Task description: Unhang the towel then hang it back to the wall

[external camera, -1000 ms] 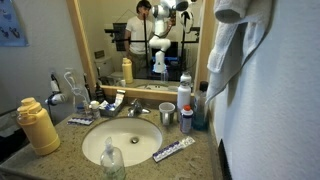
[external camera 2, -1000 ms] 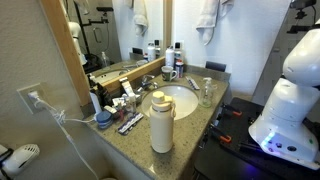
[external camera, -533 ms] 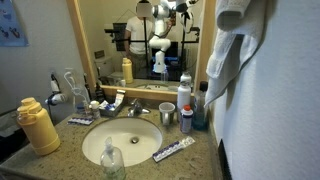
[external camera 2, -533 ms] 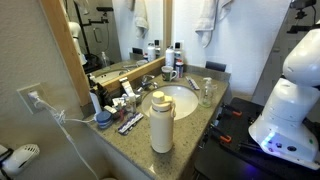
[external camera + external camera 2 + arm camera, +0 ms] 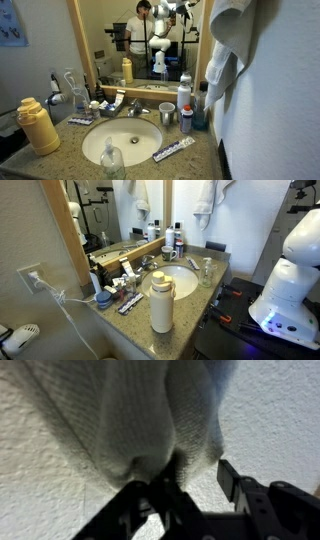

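Note:
The pale grey-white towel (image 5: 228, 50) hangs in long folds high on the rough white wall (image 5: 285, 90), above the counter's end. It also shows in an exterior view (image 5: 207, 195) at the top. In the wrist view the towel (image 5: 130, 410) fills the top of the picture against the bumpy wall (image 5: 280, 420). My gripper (image 5: 195, 485) is at its upper part. Its dark fingers are spread apart, with a towel fold hanging down between them. The gripper itself is out of sight in both exterior views.
Below the towel is a granite counter (image 5: 60, 150) with a sink (image 5: 120, 140), a yellow bottle (image 5: 38, 125), a cup (image 5: 166, 113), bottles (image 5: 185, 100) and a tube (image 5: 172, 150). A wood-framed mirror (image 5: 130, 40) stands behind. The robot base (image 5: 290, 280) stands beside the counter.
The top of the towel has moved down; the rounded bunch seen earlier at the top is still there, lower. The lower folds hang much as before.

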